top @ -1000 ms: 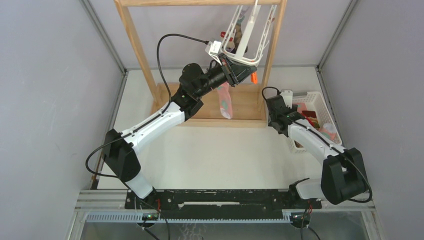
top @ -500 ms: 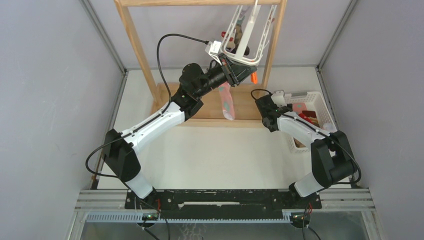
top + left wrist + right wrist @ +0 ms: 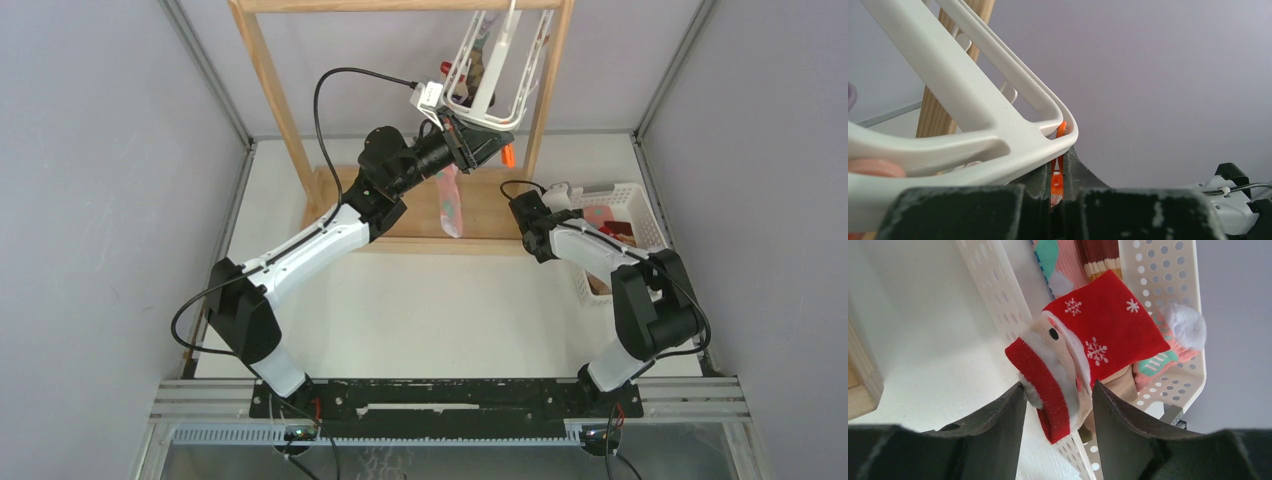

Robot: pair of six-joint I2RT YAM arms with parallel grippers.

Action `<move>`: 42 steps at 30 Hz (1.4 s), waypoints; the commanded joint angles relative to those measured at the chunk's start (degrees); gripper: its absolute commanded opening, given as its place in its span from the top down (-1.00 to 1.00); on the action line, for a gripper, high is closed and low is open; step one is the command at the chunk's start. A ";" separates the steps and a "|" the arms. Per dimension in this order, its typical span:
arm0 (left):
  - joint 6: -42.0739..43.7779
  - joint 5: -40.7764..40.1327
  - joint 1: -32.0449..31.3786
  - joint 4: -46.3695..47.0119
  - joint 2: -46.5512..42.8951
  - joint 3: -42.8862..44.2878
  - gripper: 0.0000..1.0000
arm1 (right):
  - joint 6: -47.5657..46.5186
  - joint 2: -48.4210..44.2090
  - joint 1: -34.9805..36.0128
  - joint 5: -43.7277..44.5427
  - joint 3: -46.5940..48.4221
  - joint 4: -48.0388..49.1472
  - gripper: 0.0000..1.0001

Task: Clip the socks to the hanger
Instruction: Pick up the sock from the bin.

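Observation:
The white hanger hangs tilted from the wooden rack's top bar. My left gripper is raised to the hanger's lower edge. In the left wrist view that gripper is shut on an orange clip under the hanger's frame. Below it dangles a pink sock with teal dots. My right gripper stands open at the basket's rim. The cuff of a red snowflake sock lies between its jaws, its white fluff touching the left one. A pink-teal sock and a striped sock lie in the basket.
The tall wooden rack stands at the back on its wooden base. A white perforated basket sits at the right against the side wall. Grey walls close in both sides.
The right arm has swung left along the basket and its elbow has folded in. Its jaws have narrowed around the red sock's cuff. The left arm holds still.

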 commanded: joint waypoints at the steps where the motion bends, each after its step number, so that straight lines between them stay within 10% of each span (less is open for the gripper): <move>1: 0.01 -1.34 0.46 1.61 -2.17 1.41 0.99 | 0.94 0.78 -1.03 1.84 1.85 0.56 -0.13; 11: 0.10 -1.34 0.47 1.58 -2.02 1.49 1.00 | 1.96 0.12 -0.52 1.89 1.80 1.06 0.49; 28: -0.39 -0.90 0.48 1.74 -1.84 1.67 1.00 | 3.05 -6.42 1.76 2.36 1.50 1.65 0.23; 36: -0.50 -0.69 0.38 1.87 -1.95 1.58 1.00 | 3.59 -7.55 1.55 1.77 0.79 2.02 1.00; 42: -0.66 -0.59 0.42 2.09 -1.96 1.54 0.99 | 4.39 -10.31 1.32 1.66 0.21 2.30 1.00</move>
